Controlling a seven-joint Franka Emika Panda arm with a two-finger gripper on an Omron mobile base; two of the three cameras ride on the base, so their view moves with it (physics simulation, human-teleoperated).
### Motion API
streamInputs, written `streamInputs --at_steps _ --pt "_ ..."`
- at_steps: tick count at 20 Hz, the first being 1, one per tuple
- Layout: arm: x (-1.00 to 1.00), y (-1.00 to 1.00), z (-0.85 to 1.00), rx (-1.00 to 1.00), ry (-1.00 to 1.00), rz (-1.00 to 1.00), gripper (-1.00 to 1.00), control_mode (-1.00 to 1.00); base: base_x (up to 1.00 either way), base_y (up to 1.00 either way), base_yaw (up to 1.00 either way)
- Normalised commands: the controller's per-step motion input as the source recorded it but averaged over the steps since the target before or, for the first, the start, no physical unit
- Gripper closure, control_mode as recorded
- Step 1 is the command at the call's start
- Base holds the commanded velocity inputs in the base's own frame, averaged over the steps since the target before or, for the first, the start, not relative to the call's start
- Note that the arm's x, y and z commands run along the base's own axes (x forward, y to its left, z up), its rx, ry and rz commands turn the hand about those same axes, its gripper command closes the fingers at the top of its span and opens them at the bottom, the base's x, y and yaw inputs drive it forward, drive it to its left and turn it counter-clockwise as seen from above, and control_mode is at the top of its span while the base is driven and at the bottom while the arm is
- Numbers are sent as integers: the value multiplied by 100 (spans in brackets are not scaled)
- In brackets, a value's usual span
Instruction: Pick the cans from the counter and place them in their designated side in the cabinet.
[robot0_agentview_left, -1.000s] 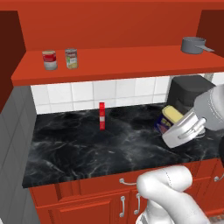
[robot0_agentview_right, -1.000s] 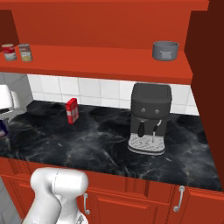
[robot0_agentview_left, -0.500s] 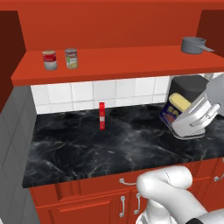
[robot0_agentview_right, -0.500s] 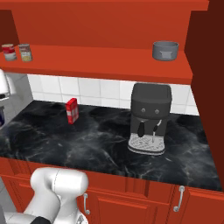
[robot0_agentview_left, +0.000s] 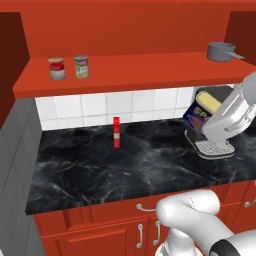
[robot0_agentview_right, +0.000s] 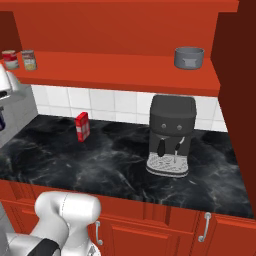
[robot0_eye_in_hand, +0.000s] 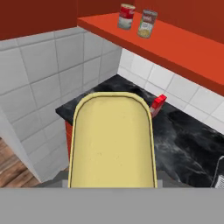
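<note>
Round can with the yellow-green label stands on the cabinet shelf, upper left of the left base view, just beside a red-and-white can: that half looks done. The claw, right of frame, is clamped on the rectangular blue tin, held tilted above the table. Left to do, by judgement: carry this tin up and set it on its side of the shelf.

My arm: glossy white rounded shell, bulbous link rising in front of the counter, dark joint ring at its lower end. Wrist section near the counter's right end: smooth white-grey cylinder. No cables visible.
</note>
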Motion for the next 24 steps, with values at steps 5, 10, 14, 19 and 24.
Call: streamInputs --at_steps 5,10,14,19,24 --pt "27 0 9 0 -5 5 100 -100 0 0 0" --pt "30 -1 7 0 -4 5 100 -100 0 0 0" --pt "22 0 5 0 -6 5 100 -100 0 0 0" --pt "4 0 0 0 -9 3 100 -100 0 0 0" --pt "0 0 0 0 -8 0 100 -100 0 0 0"
